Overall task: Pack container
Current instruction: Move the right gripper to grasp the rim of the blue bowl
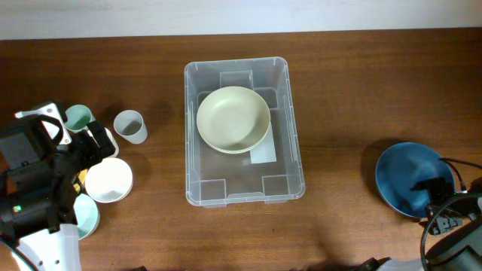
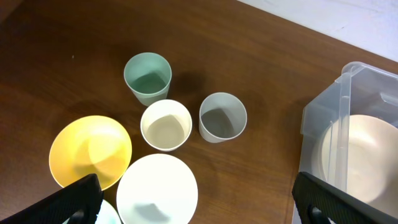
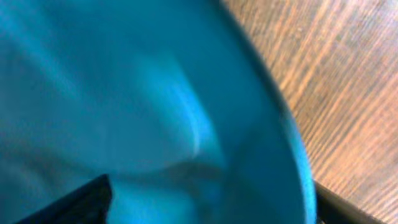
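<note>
Directly under the left pincer, whose fingers are spread wide with nothing between them, sits a round white bowl, and a yellow bowl is just beside it. A little beyond stand a cream cup, a grey cup and, farthest, a mint-green cup. Further to this pincer's right is the large clear plastic container, with a pale green bowl inside. The right pincer is spread too, and the rim of a blue bowl passes between its fingers.
</note>
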Available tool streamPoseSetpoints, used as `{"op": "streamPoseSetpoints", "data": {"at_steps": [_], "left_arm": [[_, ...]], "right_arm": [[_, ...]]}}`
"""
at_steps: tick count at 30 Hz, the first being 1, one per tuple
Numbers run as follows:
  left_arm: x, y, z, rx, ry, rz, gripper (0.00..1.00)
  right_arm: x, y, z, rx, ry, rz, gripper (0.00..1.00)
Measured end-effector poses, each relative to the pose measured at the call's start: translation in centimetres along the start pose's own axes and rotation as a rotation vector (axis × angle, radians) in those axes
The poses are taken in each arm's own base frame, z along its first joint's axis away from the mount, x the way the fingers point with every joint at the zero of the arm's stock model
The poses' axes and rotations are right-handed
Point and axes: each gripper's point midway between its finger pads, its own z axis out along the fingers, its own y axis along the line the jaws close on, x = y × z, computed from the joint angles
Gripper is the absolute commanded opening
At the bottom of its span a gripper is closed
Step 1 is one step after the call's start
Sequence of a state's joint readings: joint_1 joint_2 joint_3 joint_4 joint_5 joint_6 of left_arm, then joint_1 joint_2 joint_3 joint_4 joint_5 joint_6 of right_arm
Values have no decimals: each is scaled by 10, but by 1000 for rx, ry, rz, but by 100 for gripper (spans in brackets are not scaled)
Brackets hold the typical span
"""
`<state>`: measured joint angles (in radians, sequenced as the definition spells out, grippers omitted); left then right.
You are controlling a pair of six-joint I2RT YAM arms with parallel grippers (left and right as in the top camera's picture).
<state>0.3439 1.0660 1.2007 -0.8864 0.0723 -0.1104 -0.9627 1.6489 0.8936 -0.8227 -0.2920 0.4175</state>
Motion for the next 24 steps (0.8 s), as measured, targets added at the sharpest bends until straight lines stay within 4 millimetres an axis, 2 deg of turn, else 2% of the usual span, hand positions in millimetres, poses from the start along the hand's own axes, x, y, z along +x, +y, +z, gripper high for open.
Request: {"op": "streamPoseSetpoints", "data": {"at_steps": [6,13,19,24], "left_arm": [[0,0,0,0,0,0,100],[1,-1,0,4,4,0,99],[1,-1,0,6,5,0,99],[1,-1,0,7,5,0,100]], "right_arm": [[0,-1,1,6,-1,2,27],[0,-1,1,5,-2,4,4],[1,1,1,-7,3,2,4],[6,11,-1,-30,27,-16,4]]}}
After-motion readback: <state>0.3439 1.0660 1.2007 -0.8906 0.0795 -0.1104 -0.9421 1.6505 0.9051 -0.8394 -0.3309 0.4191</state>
